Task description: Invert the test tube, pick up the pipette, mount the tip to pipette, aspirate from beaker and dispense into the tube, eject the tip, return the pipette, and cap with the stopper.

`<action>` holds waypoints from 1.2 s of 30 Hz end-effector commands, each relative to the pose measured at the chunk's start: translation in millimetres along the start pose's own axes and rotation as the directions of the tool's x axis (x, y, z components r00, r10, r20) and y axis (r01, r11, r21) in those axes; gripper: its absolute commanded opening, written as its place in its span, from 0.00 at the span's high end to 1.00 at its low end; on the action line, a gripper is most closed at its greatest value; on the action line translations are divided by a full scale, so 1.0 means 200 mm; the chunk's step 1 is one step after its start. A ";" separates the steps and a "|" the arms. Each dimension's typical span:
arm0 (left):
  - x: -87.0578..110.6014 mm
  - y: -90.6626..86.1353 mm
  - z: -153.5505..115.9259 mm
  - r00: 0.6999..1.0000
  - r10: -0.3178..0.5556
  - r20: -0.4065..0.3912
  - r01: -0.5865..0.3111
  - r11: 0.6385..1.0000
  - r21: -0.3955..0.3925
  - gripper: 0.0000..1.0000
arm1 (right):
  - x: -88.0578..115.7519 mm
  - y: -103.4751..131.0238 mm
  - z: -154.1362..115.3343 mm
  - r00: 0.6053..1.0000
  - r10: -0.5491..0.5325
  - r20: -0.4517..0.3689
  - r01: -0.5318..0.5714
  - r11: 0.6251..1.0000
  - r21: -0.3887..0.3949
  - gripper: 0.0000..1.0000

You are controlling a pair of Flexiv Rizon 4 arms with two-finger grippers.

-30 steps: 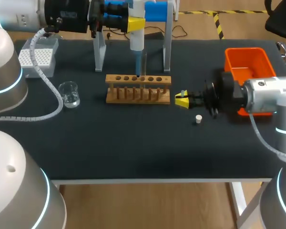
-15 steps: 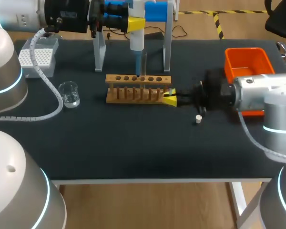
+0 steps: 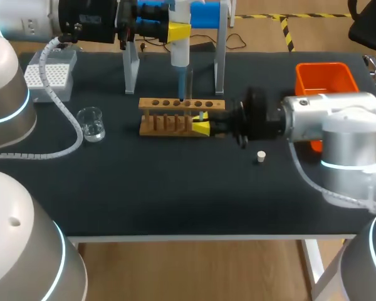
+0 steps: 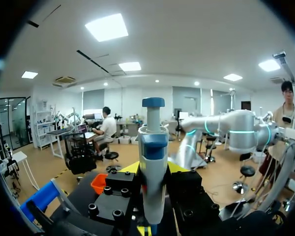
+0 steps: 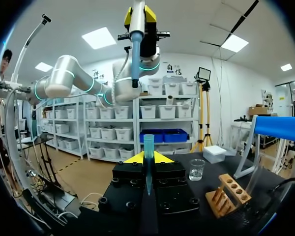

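While the left gripper [image 3: 175, 29] is clamped on the pipette [image 3: 179, 50] above the rack [image 3: 169, 103], tip [image 3: 181, 94] down by the test tube [image 3: 190, 81] standing in it, the right gripper [image 3: 200, 127] sits at the rack's front right, nearly closed on something slim. Stopper [image 3: 261, 156] lies right of the rack. My worry: that arm shoves the rack and bends the tip

Our head camera looks down from above and behind on the whole dark tabletop [image 3: 175, 188]. Our left wrist camera sits close behind the upright pipette [image 4: 153, 162], facing the room. Our right wrist camera looks low across the tabletop at the wooden test tube rack [image 5: 228, 194] and beaker [image 5: 196, 169], both shared with the head view.
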State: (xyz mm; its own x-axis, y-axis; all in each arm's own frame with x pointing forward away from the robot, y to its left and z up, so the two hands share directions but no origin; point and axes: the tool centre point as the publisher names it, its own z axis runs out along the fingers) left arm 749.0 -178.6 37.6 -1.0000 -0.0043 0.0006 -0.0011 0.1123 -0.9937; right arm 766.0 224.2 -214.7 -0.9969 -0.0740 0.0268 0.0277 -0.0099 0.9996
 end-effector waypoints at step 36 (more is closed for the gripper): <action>0.00 0.00 0.00 1.000 -0.001 -0.001 0.001 1.000 -0.002 1.00 | 0.05 0.17 0.17 0.998 0.046 0.047 -0.047 0.999 0.020 1.00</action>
State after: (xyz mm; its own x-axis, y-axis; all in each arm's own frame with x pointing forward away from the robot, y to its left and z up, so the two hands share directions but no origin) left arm 749.0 -178.6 37.6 -1.0000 -0.0043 0.0006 -0.0011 0.1123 -0.9937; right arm 761.0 263.1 -185.4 -0.9965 -0.0387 0.0737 0.0734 0.0108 0.9972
